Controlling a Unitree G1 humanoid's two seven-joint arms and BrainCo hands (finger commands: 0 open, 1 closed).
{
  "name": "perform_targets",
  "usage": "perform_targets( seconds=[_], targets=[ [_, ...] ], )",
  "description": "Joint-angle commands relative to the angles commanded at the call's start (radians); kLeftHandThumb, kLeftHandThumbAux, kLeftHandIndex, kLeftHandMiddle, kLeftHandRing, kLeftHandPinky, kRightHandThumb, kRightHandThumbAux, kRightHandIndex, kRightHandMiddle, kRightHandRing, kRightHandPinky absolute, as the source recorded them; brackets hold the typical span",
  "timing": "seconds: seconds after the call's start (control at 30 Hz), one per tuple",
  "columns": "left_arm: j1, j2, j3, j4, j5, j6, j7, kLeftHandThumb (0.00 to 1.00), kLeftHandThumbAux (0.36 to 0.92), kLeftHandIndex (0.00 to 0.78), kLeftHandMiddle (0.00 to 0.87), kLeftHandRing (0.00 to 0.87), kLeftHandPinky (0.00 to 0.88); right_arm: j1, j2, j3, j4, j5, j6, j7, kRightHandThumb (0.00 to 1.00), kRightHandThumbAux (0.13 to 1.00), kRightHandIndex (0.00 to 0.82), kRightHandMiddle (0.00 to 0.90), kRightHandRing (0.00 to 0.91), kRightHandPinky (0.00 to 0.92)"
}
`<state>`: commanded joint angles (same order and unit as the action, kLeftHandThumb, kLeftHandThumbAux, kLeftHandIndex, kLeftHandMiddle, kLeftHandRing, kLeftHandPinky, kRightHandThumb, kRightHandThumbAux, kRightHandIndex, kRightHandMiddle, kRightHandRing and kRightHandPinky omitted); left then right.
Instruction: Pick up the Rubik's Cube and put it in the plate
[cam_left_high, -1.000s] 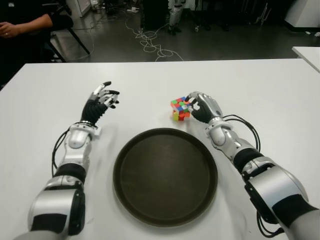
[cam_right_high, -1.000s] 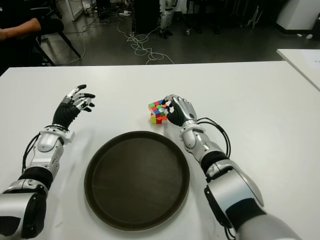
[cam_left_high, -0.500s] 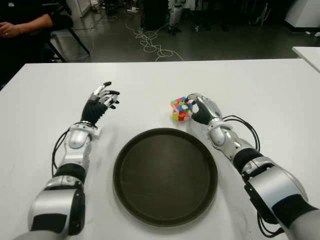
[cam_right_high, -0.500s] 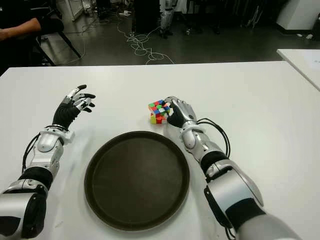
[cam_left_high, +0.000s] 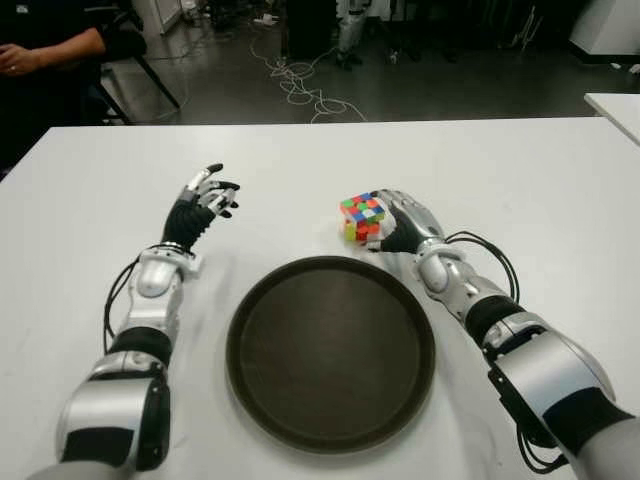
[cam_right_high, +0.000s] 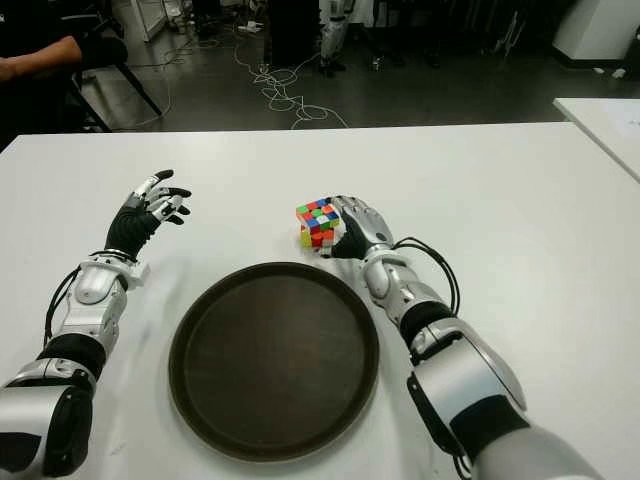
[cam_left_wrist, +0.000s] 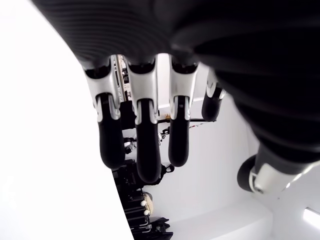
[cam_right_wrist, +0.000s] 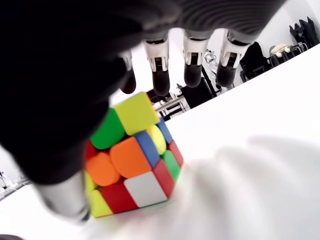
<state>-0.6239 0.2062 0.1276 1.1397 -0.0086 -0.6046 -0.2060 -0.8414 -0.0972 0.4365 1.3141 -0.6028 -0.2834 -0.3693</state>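
The right hand's fingers reach extended behind the far side of the Rubik's Cube, not closed around it; the thumb sits low by the cube's side. The cube rests on the white table, just beyond the far rim of the dark round plate. The right hand is just beside the cube. The left hand hovers well left of the plate, fingers loosely spread and holding nothing.
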Motion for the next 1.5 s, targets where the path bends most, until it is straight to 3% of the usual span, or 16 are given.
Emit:
perform_targets(
  seconds=[0.4, 0.83, 1.23, 1.37, 1.5],
  targets=[
    [-0.001, 0.001, 0.001, -0.001, -0.002, 0.007, -0.001, 0.086, 0.554, 0.133, 0.340, 0.426, 0.439, 0.000, 0.004, -0.015, -0.001, 0.013, 0.003, 0.002, 0.000, 0.735, 0.000, 0.000, 0.000, 0.000],
    [0.000, 0.003, 0.001, -0.002, -0.003, 0.006, -0.009, 0.080, 0.513, 0.126, 0.317, 0.397, 0.420, -0.005, -0.001, -0.011, 0.000, 0.003, -0.002, -0.029, 0.000, 0.699, 0.000, 0.000, 0.000, 0.000],
    [0.001, 0.000, -0.001, -0.008, -0.002, 0.007, -0.007, 0.087, 0.554, 0.133, 0.339, 0.418, 0.424, -0.010, -0.005, -0.007, 0.002, -0.002, 0.002, -0.038, 0.000, 0.694, 0.000, 0.000, 0.000, 0.002],
    [0.000, 0.001, -0.005, -0.007, 0.004, 0.011, 0.000, 0.089, 0.541, 0.126, 0.337, 0.419, 0.426, -0.017, -0.015, -0.003, -0.003, -0.009, -0.013, -0.049, 0.000, 0.687, 0.000, 0.000, 0.000, 0.000],
    [-0.002, 0.002, -0.008, -0.004, 0.009, 0.019, 0.007, 0.087, 0.540, 0.122, 0.339, 0.420, 0.424, -0.037, -0.048, 0.001, -0.043, -0.020, -0.058, -0.078, 0.000, 0.688, 0.000, 0.000, 0.000, 0.000]
  ],
)
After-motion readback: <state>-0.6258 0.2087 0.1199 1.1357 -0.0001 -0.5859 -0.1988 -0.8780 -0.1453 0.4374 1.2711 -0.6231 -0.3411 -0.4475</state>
